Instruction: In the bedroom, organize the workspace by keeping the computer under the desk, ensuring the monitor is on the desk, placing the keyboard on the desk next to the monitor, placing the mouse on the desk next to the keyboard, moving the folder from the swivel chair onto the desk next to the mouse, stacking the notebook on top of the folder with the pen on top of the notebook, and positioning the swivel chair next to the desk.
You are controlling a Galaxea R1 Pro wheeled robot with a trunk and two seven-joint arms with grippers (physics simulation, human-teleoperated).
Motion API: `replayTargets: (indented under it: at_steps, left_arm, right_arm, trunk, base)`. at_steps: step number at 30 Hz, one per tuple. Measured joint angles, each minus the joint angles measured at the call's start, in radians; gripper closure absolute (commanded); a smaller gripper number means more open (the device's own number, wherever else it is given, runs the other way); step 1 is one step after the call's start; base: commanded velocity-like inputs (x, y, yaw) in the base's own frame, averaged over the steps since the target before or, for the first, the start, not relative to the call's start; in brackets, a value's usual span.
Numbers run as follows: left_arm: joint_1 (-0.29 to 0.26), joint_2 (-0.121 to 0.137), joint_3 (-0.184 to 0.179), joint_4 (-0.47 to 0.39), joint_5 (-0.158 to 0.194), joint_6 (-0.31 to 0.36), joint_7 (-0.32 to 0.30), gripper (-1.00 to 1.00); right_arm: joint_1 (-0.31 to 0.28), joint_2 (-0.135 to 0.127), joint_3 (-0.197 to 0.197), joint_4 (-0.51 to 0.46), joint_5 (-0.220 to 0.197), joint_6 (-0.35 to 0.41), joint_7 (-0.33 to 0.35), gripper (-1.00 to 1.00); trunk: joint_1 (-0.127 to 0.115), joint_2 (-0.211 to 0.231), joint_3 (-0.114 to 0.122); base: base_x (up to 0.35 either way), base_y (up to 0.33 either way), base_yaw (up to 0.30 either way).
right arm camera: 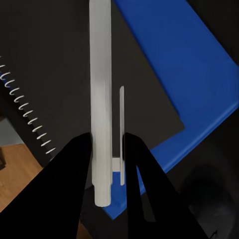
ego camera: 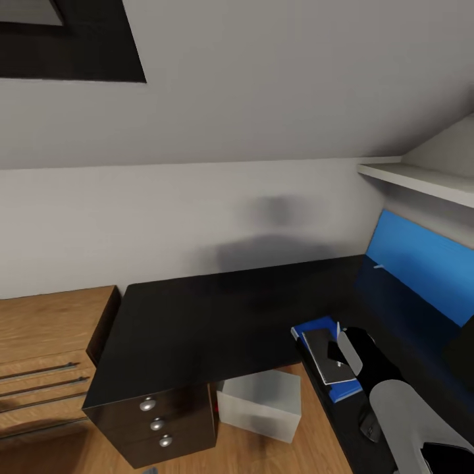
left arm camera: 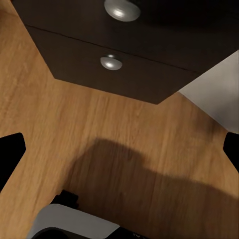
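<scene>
Gripping the pen [right arm camera: 100, 99], the right pincer [right arm camera: 107, 164] hovers above the notebook [right arm camera: 74, 74].

The glossy black L-shaped desk [ego camera: 197, 322] stands against the pale wall, its long wing bare. A black drawer unit with round silver knobs [ego camera: 157, 424] sits under its near corner, resting on the warm wood-plank floor [left arm camera: 124, 134]. On that floor, under the desk just beside the drawers, stands a plain light-grey box-shaped computer case [ego camera: 260, 405]. On the desk's right wing lies a bright blue flat folder [ego camera: 319, 327], and a dark grey spiral-bound notebook [right arm camera: 59, 74] lies on top of it. Nearer along the same wing rests a small black rounded mouse [ego camera: 370, 426]. A large blue upright panel [ego camera: 421, 263] stands at the desk's far right edge.
</scene>
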Motion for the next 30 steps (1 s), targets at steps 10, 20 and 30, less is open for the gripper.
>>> replayTargets:
  at_steps: [10,20,30]
  left_arm:
    - [0.0,0.0,0.0,0.0,0.0,0.0,0.0,-1.0]
    - [0.0,0.0,0.0,0.0,0.0,0.001,0.0,-1.0]
    - [0.0,0.0,0.0,0.0,-0.001,0.0,-0.002,-1.0]
  right_arm:
    - [0.0,-0.001,0.001,0.001,0.001,0.001,0.0,1.0]
    - [0.0,-0.001,0.002,0.002,0.001,0.001,0.002,1.0]
    - [0.0,0.0,0.004,0.002,0.001,0.001,0.004,1.0]
  trunk:
    - [0.0,0.0,0.0]
    - [0.0,0.0,0.0]
    - [0.0,0.0,0.0]
  base:
    - [0.006,-0.004,0.0]
    - [0.0,0.0,0.0]
    - [0.0,0.0,0.0]
